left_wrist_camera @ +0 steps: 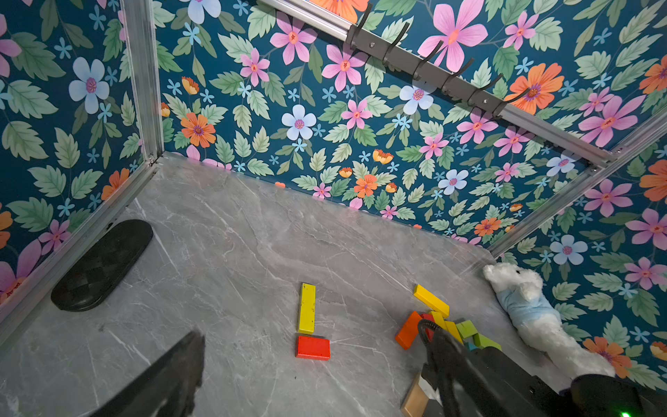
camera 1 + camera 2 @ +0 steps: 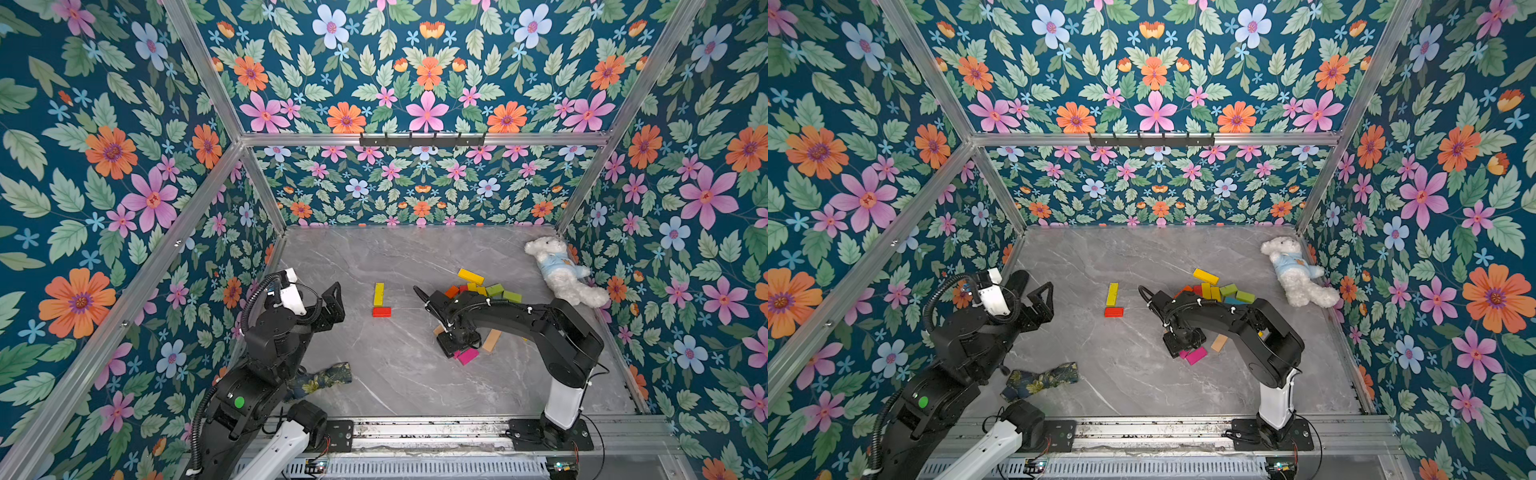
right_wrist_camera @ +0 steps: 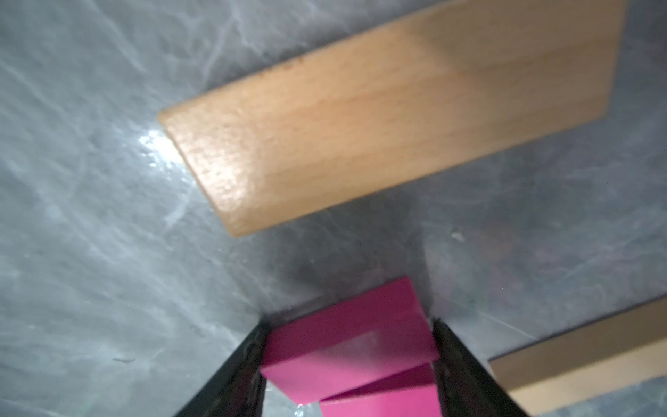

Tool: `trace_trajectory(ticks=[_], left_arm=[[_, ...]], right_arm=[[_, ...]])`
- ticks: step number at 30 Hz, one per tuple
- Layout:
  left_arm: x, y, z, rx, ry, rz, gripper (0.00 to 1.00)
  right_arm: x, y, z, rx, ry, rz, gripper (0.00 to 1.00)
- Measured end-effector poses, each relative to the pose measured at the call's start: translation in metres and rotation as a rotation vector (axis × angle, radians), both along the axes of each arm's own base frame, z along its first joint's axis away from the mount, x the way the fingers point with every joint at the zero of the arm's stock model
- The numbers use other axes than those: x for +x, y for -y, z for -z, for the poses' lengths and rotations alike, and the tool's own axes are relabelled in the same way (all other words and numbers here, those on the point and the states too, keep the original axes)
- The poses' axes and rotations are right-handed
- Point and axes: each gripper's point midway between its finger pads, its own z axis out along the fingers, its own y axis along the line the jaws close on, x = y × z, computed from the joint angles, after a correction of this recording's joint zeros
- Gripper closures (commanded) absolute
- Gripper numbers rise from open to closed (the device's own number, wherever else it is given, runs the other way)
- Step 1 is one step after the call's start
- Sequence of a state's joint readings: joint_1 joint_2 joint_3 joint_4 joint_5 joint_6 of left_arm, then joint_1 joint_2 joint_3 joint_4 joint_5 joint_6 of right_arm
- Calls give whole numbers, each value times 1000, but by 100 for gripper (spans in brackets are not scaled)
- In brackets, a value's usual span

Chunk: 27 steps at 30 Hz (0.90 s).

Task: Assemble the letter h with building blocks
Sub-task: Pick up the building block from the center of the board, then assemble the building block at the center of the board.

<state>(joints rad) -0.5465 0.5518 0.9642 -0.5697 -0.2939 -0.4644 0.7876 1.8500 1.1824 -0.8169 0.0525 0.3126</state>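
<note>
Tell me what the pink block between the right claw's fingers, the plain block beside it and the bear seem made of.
The pink block: probably painted wood, glossy; a sheen shows. The plain block: bare wood, smooth; grain lines, a highlight. The bear: white plush, fuzzy pile, pale blue cloth shirt.

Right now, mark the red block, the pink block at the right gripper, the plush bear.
red block (image 2: 381, 311): in a top view, top face.
pink block (image 3: 346, 339): right wrist view, top face.
plush bear (image 2: 555, 261): in a top view, blue shirt.
</note>
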Motion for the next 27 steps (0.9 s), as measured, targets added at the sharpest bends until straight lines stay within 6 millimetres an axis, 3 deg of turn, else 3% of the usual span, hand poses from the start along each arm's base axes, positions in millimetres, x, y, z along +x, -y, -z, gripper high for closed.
trace_trajectory(ticks=[3,10,17,20,27], left_arm=[[0,0,0,-1,1,0,1],[-5,-3,-4,-10,18,-3,1],[-8,-5,-6,-16,28,-3,1],[-9,-6,-7,-19,33,-3,1],[-13,-9,-11,-29,48,-4,1]], right_arm=[[3,-15,-11,49,24,13,38],[22,-81,-54,202,123,53,38],[58,-134,-46,246,148,218,37],[73,-143,-40,228,166,285,36],[94,-137,-23,150,182,413,34]])
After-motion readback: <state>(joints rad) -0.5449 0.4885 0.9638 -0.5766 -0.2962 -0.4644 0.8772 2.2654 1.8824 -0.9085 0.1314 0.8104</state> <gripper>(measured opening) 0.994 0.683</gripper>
